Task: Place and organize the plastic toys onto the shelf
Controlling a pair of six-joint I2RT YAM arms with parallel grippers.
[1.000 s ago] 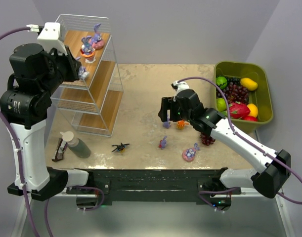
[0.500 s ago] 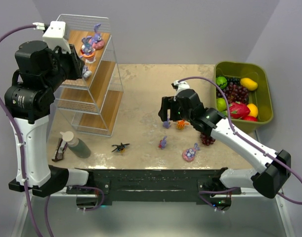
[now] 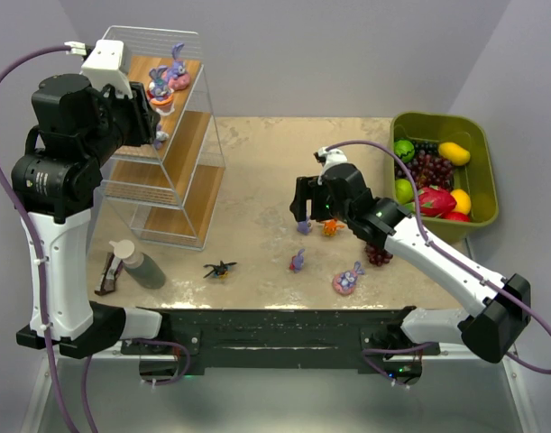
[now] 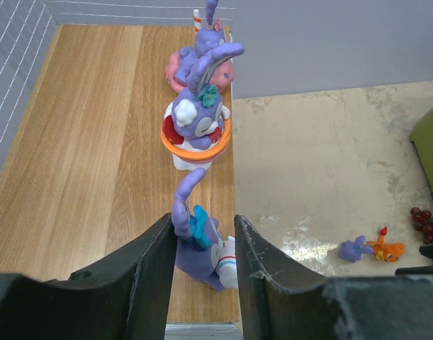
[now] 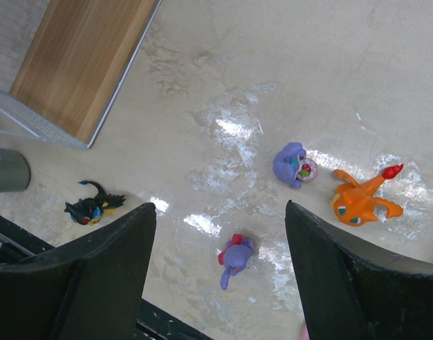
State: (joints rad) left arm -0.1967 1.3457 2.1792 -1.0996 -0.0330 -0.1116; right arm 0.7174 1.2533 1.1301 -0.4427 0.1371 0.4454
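Straddling small purple long-eared plastic figurine at front edge of stepped white-wire-and-wood shelf, top board, left hand gripping or releasing, indiscernible; risking snagging, tipping it overboard when withdrawing.

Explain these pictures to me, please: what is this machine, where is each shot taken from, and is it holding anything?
These are two robot arms bolted to a table, each ending in two fingers. One picture looks down from above and behind them; the other two come from a camera on each wrist. The job is putting little plastic toys on the shelf. The left fingers sit either side of a purple figurine on the top board, near a ringed figure and a pink-based one; whether they are squeezing it I cannot tell. The right fingers hang wide open over the table, holding nothing. Below them lie a small purple toy, an orange one, another purple one and a black insect-like one.
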